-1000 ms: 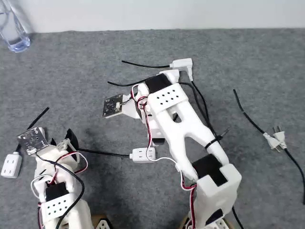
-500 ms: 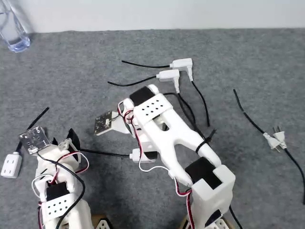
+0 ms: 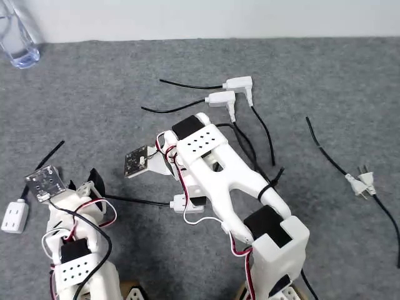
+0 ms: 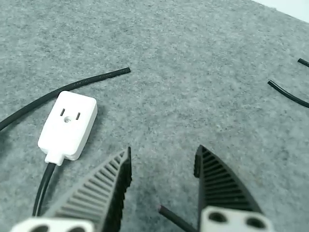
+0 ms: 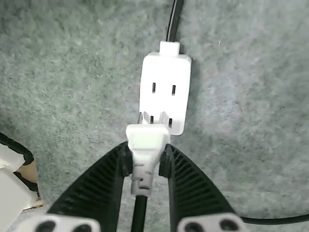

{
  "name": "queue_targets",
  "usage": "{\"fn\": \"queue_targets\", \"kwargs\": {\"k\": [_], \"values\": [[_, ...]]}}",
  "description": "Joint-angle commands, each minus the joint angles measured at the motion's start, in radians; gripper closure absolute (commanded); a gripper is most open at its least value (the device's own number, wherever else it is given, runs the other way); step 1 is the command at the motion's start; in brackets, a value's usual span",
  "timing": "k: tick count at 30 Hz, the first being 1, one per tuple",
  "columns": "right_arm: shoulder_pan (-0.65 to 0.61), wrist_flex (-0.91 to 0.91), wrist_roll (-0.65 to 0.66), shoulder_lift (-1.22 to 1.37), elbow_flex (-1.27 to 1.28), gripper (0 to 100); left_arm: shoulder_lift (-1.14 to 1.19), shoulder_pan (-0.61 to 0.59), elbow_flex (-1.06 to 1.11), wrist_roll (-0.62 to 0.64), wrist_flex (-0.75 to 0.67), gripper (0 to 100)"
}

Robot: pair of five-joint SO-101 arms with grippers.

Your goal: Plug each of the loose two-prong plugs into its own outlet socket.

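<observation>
The right tool (image 5: pixel 145 155) is clamped on the held plug (image 5: pixel 147 142), whose cord runs back between the fingers. Its prongs lie over the near end of the mid socket (image 5: pixel 164 94), which lies flat on the grey tabletop (image 5: pixel 58 72). The prongs seem to sit short of the slots, though I cannot tell whether they touch the socket's face. In the high view the mid socket (image 3: pixel 180 203) pokes out from under the right arm.

The left tool (image 4: pixel 163 155) stands open just above the tabletop, with the left socket (image 4: pixel 67 125) near it but apart. In the high view that socket (image 3: pixel 14 217) lies at the left edge.

Beyond the right arm the far plug (image 3: pixel 237 83) and the near plug (image 3: pixel 220 98) lie side by side. The right plug (image 3: pixel 359 183) lies well apart from them.
</observation>
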Motion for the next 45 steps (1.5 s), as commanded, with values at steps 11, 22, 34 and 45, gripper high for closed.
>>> {"fn": "queue_targets", "kwargs": {"k": [11, 22, 34, 45], "values": [[0.068, -0.004, 0.038, -0.001, -0.06, 99.0, -0.009, 0.006, -0.007, -0.008, 0.006, 79], [0.039, -0.03, 0.035, 0.064, -0.043, 99.0, -0.009, 0.006, -0.007, -0.008, 0.006, 79], [-0.028, -0.131, 0.008, 0.068, 0.072, 99.0, -0.009, 0.006, -0.007, -0.008, 0.006, 79], [-0.042, -0.28, 0.005, 0.068, 0.232, 99.0, -0.009, 0.005, -0.007, -0.008, 0.006, 79]]}}
